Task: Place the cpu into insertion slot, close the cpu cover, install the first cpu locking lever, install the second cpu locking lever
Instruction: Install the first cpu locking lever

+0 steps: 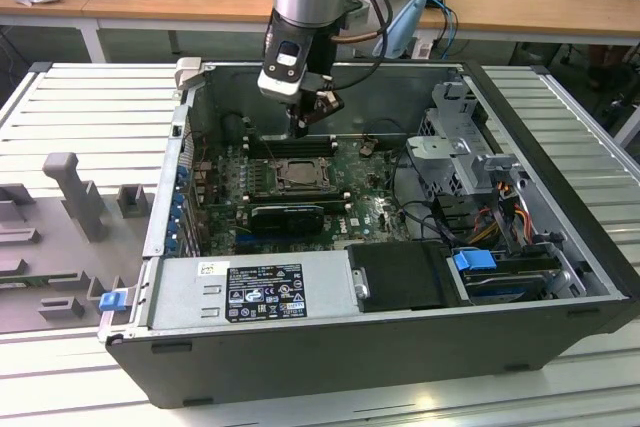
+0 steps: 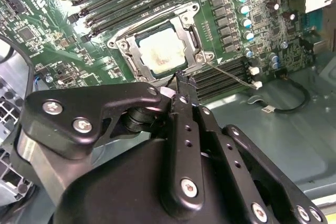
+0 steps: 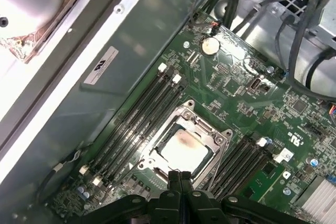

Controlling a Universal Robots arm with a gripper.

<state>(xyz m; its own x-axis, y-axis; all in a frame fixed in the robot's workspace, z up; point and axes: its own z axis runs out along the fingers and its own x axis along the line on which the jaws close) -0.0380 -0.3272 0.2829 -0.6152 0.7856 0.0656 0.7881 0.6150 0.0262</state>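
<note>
The computer case (image 1: 560, 247) lies on its side on the ribbed grey tabletop (image 1: 90, 97), with its top open. The arm reaches down into it near the back wall. The gripper (image 1: 303, 130) hangs over the green board, and in both wrist views its jaws are pressed together with nothing between them. The cpu (image 2: 160, 51) sits in the insertion slot (image 2: 119, 44). The cpu cover (image 2: 128, 53) lies flat around the chip, and the pale top shows through its window. Most of the slot is hidden under the chip and the cover. In the first wrist view the gripper (image 3: 179, 174) hides the near edge of the cover. I cannot tell if the jaws touch it. A thin metal rod (image 2: 231, 73) sticks out from one corner of the slot, across the black memory slots (image 2: 226, 77). I cannot tell if it is hooked down. The room is tight, with memory slots on two sides and the long black card (image 1: 288, 215) just beside the slot.
</note>
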